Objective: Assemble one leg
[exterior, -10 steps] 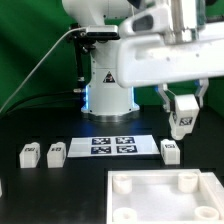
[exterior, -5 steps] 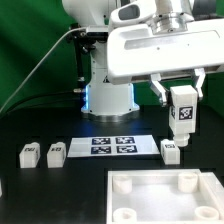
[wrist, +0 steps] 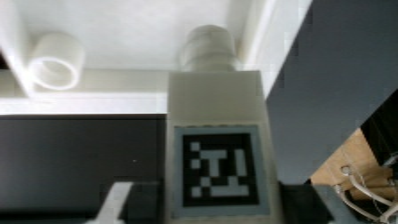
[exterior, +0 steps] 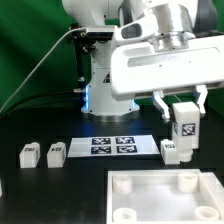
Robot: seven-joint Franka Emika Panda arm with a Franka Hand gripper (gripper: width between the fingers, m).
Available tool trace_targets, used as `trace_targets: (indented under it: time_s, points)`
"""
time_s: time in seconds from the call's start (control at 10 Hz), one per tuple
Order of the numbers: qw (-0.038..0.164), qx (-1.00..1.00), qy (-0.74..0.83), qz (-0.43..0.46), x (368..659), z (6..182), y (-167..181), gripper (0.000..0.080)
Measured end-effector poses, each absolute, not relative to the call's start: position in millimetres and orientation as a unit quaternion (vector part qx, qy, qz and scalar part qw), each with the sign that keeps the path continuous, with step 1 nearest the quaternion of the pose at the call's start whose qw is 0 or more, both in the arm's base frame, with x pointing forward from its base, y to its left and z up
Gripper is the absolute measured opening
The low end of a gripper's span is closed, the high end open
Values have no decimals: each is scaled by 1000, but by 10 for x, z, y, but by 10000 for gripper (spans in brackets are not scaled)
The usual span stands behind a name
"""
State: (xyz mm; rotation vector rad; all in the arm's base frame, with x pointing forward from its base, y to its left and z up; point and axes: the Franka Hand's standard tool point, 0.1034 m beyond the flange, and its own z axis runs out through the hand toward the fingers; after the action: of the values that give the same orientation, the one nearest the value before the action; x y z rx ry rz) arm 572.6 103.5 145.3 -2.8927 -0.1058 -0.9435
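Observation:
My gripper [exterior: 184, 126] is shut on a leg [exterior: 185, 124], a white post with a black-and-white tag, and holds it upright in the air at the exterior view's right. In the wrist view the held leg [wrist: 221, 140] fills the middle, tag facing the camera, peg end toward the large white panel [wrist: 125, 90]. The panel [exterior: 150, 200] lies at the front right with round corner sockets [exterior: 185, 181]. Another leg [exterior: 171, 151] lies on the table just left of the held one's lower end. Two more legs [exterior: 30, 154] [exterior: 57, 152] lie at the left.
The marker board [exterior: 113, 146] lies flat between the legs, in front of the robot base [exterior: 108, 90]. A black cable runs along the green backdrop at the left. The table top is black.
The gripper with the leg has shifted: down a little and slightly right over the last half second. The arm's white housing has turned.

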Motion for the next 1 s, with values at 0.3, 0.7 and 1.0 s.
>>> trace_targets:
  time_s: [0.3,0.7,1.0]
  points:
    - [54,-946,-24,-319,6008,1394,1085,292]
    - [54,-948,-22,-312,6136,1193,1076,292]
    - [53,-949,-19,-309,6220,1058,1048,292]
